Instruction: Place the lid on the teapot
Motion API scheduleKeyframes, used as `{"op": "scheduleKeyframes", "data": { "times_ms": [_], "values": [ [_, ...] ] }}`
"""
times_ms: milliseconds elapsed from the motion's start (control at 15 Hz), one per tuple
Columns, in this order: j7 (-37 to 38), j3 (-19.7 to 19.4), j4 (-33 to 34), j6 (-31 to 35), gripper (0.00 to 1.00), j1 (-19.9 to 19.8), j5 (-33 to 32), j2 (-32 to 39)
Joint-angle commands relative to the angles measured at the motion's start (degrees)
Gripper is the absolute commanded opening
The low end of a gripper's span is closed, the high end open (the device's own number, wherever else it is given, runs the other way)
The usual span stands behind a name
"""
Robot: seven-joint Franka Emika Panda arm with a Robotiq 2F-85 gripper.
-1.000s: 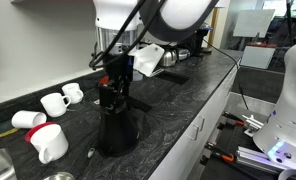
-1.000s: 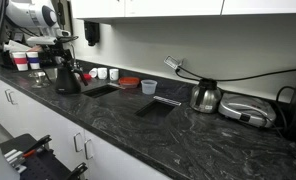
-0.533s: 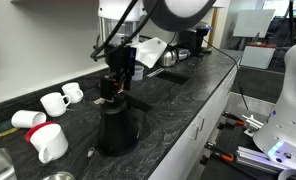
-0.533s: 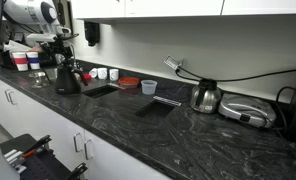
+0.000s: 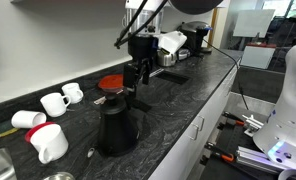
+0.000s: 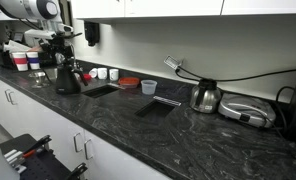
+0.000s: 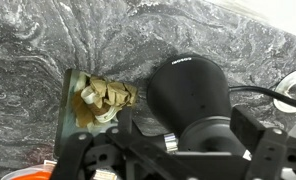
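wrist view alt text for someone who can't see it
Top-down view of a black teapot on a dark marbled counter, with the open gripper framing it from below. A crumpled tan object lies beside it.

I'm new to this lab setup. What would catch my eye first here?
The tall black teapot on the dark counter, with the end effector hanging open above it. Toward the wall lie white mugs and a red disc.
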Motion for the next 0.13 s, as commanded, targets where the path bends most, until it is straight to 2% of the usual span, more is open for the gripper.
{"op": "scheduleKeyframes", "data": {
  "times_ms": [0, 67],
  "values": [
    [-0.1, 0.8, 0.1, -0.1, 1.00, -0.8, 0.2, 0.0],
    [-0.1, 0.8, 0.1, -0.1, 1.00, -0.8, 0.2, 0.1]
  ]
}}
